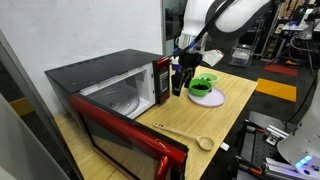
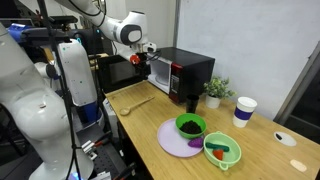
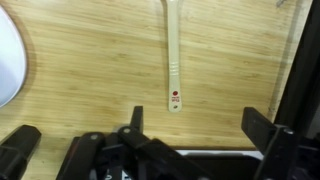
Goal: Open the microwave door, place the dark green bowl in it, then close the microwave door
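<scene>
My gripper (image 3: 198, 128) over bamboo table (image 3: 100, 70), fingers apart; wooden spoon (image 3: 173, 60) lies on it. The microwave door (image 1: 125, 135) stands open; lab equipment (image 1: 290, 30) crowds the room.

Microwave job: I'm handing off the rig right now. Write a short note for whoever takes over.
Hand: open and empty, over the table by the front of the microwave. The wrist view shows the spoon lying below it.
Door: swung wide open.
Dark green bowl: on the plate, away from the microwave and not gripped.
Done: door opened.
Left: grasp the bowl, set it inside the microwave, close the door.
</scene>
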Controlling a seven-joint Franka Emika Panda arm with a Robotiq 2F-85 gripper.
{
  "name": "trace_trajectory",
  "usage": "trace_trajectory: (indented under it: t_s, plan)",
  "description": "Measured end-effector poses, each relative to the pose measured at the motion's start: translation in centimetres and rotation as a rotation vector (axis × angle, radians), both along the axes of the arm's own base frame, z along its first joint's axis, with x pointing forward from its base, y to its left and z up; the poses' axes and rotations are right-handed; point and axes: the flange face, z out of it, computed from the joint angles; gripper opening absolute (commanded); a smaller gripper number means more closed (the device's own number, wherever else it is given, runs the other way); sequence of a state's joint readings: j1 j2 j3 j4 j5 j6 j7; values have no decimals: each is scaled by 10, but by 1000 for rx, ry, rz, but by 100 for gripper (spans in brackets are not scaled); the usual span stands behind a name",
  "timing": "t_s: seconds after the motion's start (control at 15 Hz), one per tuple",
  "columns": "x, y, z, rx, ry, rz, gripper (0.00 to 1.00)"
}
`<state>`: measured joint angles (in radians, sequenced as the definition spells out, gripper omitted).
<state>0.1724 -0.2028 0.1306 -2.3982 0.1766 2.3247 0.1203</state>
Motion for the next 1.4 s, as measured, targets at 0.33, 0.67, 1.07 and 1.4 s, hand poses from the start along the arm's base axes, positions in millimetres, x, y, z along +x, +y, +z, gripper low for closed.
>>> trace_trajectory:
  t_s: [0.33, 0.67, 1.07, 1.4]
  plan:
    - [1, -27, 5, -25, -9, -31, 100]
    - [0, -27, 5, -26, -8, -31, 100]
    - [0, -27, 5, -26, -8, -31, 100]
    - [0, -27, 5, -26, -8, -31, 100]
